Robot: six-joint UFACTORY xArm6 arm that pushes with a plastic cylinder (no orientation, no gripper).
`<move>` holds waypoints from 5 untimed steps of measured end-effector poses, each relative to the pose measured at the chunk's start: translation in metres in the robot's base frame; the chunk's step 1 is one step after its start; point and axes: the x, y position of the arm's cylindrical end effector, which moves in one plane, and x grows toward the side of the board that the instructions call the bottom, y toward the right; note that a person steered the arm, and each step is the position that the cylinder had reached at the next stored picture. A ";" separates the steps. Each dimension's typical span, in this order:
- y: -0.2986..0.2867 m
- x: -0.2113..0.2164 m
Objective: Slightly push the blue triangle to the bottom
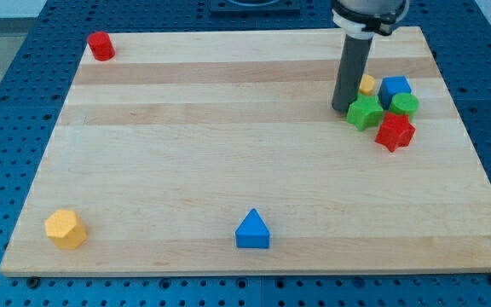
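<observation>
The yellow block (pixel 65 228), roughly hexagonal, is the thing farthest to the view's left, well left of the blue triangle (pixel 252 230) and level with it, close to the wooden board's (pixel 211 145) lower left corner. The red cylinder (pixel 101 45) stands far up and left of the triangle, in the board's upper left corner.

The blue triangle itself rests near the bottom edge of the board, about midway across, alone and touching nothing. Its point faces the view's top.

All else lies far up and to the right of the triangle. My tip (pixel 341 109) comes first there: the dark rod stands upright with its lower end on the board, well apart from the triangle and just left of a cluster of blocks. There are no jaws on this arm, only the rod, so nothing is pinched or held.

Just right of the tip, seemingly touching it, is a green star-like block (pixel 365 112). Above that, partly hidden behind the rod, a small yellow piece (pixel 367 83) shows; its shape cannot be made out. Further right sit the blue cube (pixel 395 89) and the red star-like block (pixel 395 132), the red one lower, nearer the triangle's height yet still far from it. A second green block (pixel 405 105), rounded, is squeezed between them at the cluster's right side.
</observation>
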 end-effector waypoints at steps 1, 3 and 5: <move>-0.013 0.001; -0.055 0.077; 0.042 0.177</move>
